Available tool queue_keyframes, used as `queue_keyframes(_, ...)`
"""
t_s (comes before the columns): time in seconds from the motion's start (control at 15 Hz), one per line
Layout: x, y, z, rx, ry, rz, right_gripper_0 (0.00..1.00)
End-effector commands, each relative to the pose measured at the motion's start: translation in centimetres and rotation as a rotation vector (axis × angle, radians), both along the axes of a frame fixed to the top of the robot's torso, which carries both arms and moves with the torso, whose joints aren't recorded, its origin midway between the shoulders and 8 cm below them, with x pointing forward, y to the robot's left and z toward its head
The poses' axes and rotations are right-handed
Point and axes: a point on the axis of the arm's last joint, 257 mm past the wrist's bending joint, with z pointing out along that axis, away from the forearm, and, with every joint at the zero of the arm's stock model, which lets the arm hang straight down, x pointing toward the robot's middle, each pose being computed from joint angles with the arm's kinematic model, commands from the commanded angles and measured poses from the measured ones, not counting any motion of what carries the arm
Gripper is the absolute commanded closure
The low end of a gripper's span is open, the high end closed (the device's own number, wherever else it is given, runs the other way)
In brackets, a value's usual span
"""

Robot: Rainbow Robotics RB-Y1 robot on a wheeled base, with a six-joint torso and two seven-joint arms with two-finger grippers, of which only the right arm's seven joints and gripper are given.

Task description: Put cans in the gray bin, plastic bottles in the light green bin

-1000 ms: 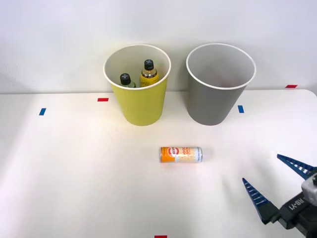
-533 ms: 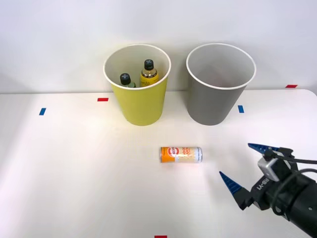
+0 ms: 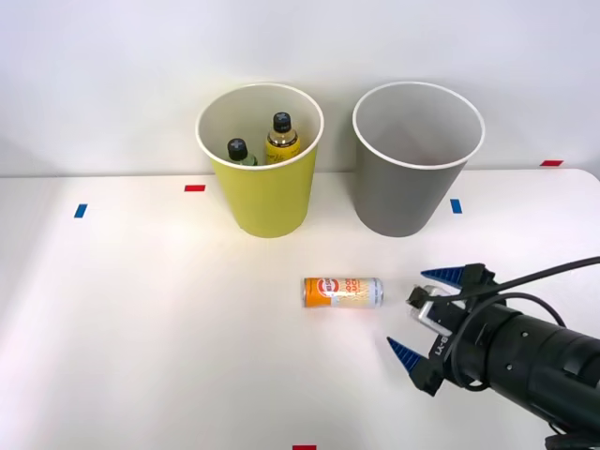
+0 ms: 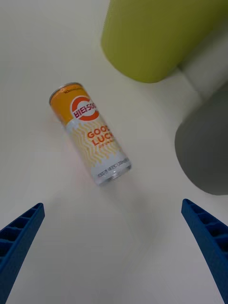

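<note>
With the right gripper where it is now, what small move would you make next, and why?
Probably ease the open right gripper forward toward the can until its fingers straddle the body. The can lies on its side on the table, apart from the gripper, with its nearer end facing the gap. Both bottles already stand in the green bin; the gray bin awaits the can.

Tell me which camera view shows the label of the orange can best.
The right wrist view: the can lies close, with its red oval logo and lettering readable. In the front view the can lies on its side on the table, its label small and unreadable.
</note>
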Motion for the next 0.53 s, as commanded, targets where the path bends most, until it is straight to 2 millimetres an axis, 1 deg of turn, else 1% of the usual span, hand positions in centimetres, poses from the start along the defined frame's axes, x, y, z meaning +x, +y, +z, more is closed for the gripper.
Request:
queue_keyframes(0.07,-0.7,1.0,-1.7,-0.092,0.075,0.022,0.0)
queue_keyframes(0.2,-0.3,1.6,-2.0,-0.19,0.084,0.061,0.0)
queue_keyframes(0.27,0.0,2.1,-2.3,-0.202,0.112,0.067,0.0)
queue_keyframes(0.4,1.1,3.2,-2.8,-0.208,0.141,0.086,0.0)
queue_keyframes(0.53,3.4,4.7,-3.2,-0.218,0.155,0.104,0.0)
